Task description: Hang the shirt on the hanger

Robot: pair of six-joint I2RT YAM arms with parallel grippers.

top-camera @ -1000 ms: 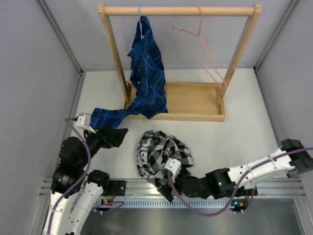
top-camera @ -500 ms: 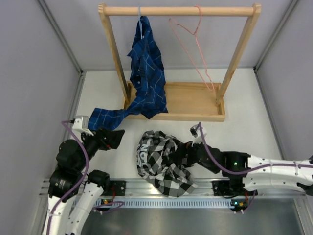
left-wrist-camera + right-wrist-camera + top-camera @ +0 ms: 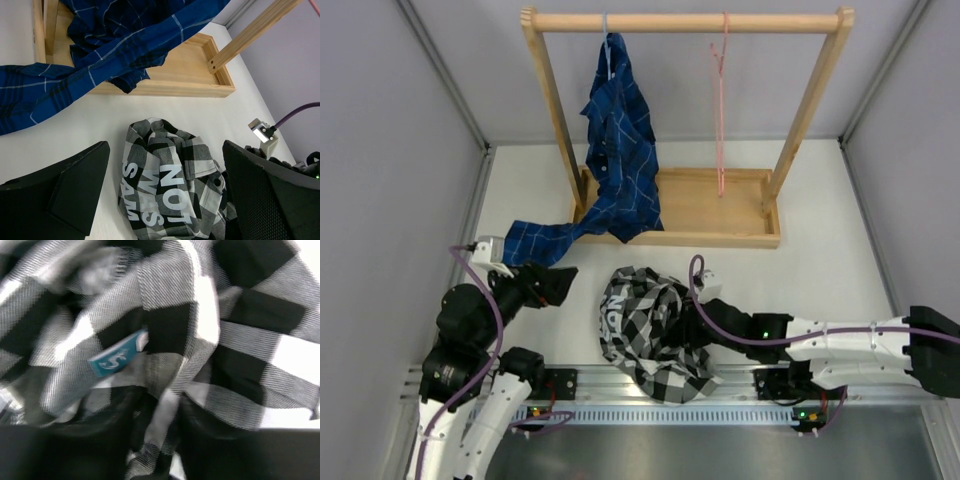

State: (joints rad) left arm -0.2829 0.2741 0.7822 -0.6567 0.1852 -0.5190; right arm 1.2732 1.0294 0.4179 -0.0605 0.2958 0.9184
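**A:** Which step is the robot on?

**B:** The pick-up, by the look of it. The right gripper is down in the shirt, which lies crumpled on the table, directly under and around its fingers. In the wrist view a fold of check cloth runs between the two fingers, near a teal label.

**A:** Is it gripped?

**B:** That cannot be told. The jaws stand fairly narrow about the fold, but the view is blurred and nothing is lifted.

**A:** And the other arm?

**B:** The left gripper hovers with its jaws wide, holding nothing. The shirt lies ahead of it and a little to its right, apart from it.

**A:** Where is the hanger?

**B:** The hanger hangs on the rail, well ahead of and above both grippers, edge-on to the top camera, beside the dark blue shirt.

**A:** So what next?

**B:** Probably a firm pinch by the label, then a lift so the cloth hangs open and the left gripper can take a second hold.
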